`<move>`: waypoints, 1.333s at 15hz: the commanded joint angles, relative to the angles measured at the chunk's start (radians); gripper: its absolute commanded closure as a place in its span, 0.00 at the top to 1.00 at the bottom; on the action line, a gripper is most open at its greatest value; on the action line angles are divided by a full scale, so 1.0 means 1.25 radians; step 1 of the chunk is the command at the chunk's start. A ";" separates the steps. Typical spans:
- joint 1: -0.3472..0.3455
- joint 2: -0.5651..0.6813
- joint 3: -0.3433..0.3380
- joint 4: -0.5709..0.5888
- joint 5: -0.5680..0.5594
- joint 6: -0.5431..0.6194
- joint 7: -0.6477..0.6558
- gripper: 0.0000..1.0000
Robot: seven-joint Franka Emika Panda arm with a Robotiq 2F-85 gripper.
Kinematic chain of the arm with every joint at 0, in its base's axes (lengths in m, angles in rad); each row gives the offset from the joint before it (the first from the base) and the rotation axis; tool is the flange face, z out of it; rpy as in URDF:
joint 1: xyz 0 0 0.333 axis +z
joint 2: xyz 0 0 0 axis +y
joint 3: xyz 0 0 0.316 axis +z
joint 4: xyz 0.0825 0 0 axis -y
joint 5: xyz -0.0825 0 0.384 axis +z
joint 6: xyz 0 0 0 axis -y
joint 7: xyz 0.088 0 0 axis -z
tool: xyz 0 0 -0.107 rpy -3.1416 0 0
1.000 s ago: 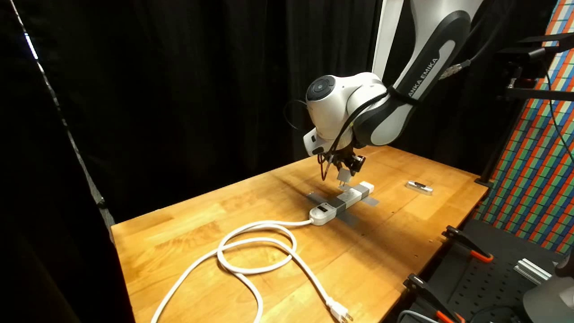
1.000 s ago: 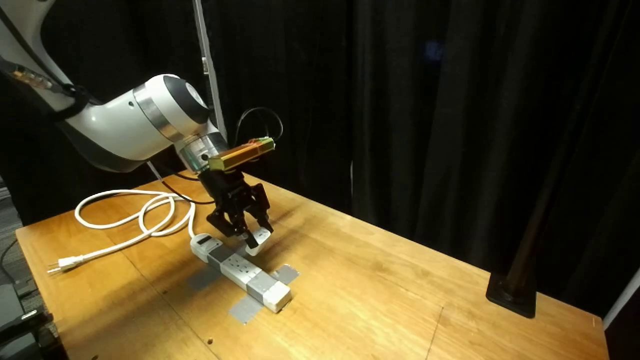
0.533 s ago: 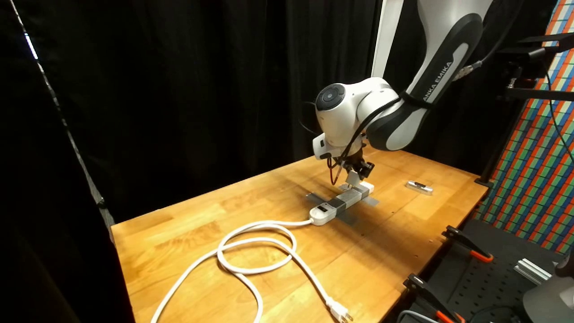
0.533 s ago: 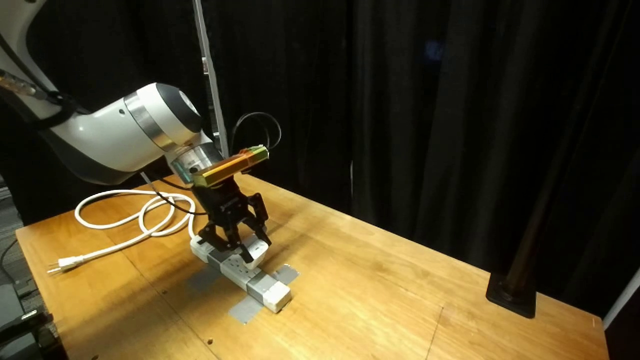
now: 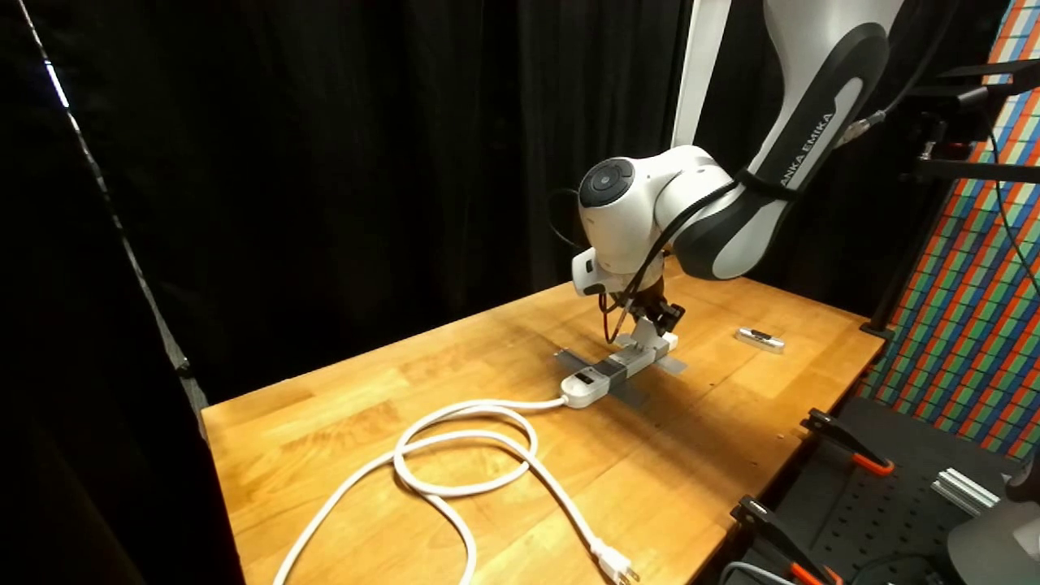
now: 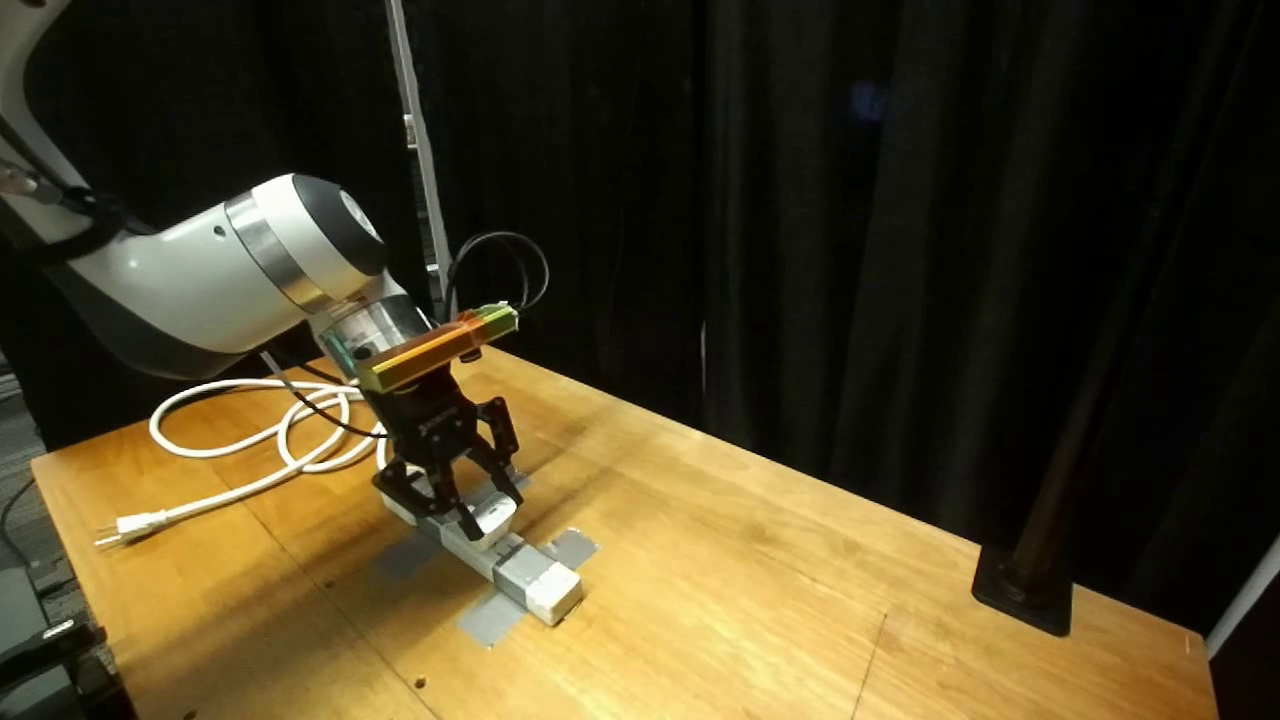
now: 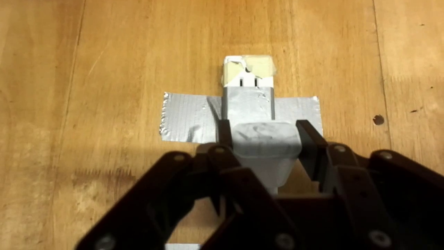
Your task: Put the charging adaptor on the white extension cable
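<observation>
The charging adaptor (image 5: 647, 333) is a small white block, slightly tilted, in both exterior views (image 6: 494, 518). In the wrist view the adaptor (image 7: 267, 142) sits between my two black fingers. My gripper (image 6: 492, 508) is shut on it and holds it over the middle of the socket strip (image 6: 555, 592). Its prongs point down at the strip; I cannot tell whether they are in the slots. The strip's sockets below are largely hidden by the adaptor and fingers. The white extension cable (image 5: 463, 492) lies in a loop from the strip's end.
Grey tape (image 7: 189, 118) holds the strip to the wooden table (image 5: 341, 455). A small flat light object with a black part (image 5: 760, 338) lies near the far right. Orange-tipped clamps (image 5: 845, 443) grip the table edge. A dark post base (image 6: 1025, 590) stands on the table.
My gripper has moved down and across with the adaptor in it, from beside and above the strip to right over its sockets. The strip and cable have not moved.
</observation>
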 commanded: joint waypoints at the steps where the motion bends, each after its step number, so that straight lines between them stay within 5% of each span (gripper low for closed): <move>1: -0.016 -0.035 0.016 -0.041 0.004 0.032 0.009 0.23; 14: 0.001 -0.056 0.009 -0.062 -0.066 0.049 0.153 0.23; 20: 0.008 -0.060 0.006 -0.061 -0.167 0.028 0.240 0.23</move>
